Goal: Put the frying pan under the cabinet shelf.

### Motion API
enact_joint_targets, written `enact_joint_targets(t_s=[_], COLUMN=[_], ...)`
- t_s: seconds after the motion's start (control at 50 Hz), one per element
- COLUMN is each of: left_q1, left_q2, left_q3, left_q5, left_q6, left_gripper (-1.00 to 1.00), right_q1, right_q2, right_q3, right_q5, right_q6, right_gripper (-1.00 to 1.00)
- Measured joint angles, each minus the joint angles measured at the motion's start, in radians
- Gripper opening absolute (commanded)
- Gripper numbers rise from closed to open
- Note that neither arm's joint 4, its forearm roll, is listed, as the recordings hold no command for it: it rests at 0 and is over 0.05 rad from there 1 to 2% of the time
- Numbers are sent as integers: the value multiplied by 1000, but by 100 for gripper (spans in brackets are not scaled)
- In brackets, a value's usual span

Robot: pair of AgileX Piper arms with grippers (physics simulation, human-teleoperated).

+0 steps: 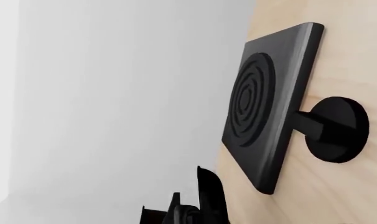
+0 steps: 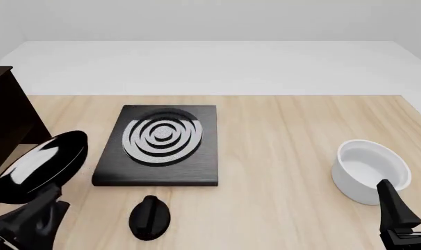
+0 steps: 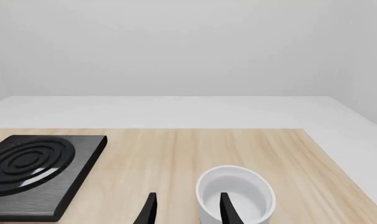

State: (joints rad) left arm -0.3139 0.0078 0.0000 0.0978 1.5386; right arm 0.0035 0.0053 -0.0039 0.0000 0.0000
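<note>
The frying pan (image 2: 40,165) is up off the counter (image 2: 280,140) at the front-left, tipped steeply so its glossy inside faces toward the stove plate. Its handle end disappears into the left end effector (image 2: 37,208), which appears clenched on it, though the fingers themselves are hard to make out in the dark mass there. The pan's upper rim sits just beside the cabinet shelf (image 2: 5,117), whose dark panel runs along the left edge of the front view; a strip of bare wood shows between them.

The black stove plate (image 2: 158,146) lies flat near the middle-left, its left edge near the pan. A small black knob-like object (image 2: 149,217) rests on the counter just in front of the plate's near edge, apart from it.

Over on the right, a white bowl (image 2: 370,171) stands near the counter's right edge. The right end effector (image 3: 185,210) hangs low in front of it with its fingers (image 3: 229,210) spread and nothing between them. A wide stretch of open wood lies between the plate and the bowl, and along the far edge.
</note>
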Motion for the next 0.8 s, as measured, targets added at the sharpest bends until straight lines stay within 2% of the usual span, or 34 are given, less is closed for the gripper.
enact_joint_targets(t_s=[0.4,0.8], left_q1=[95,149], left_q2=[-1,-1], left_q3=[0,0], left_q5=[-17,-33], left_q6=[-87,-159], left_gripper=[-100,-100], right_q1=[0,0], right_q2=[0,0], right_q3=[0,0], right_q5=[0,0], right_q6=[0,0], right_gripper=[100,100])
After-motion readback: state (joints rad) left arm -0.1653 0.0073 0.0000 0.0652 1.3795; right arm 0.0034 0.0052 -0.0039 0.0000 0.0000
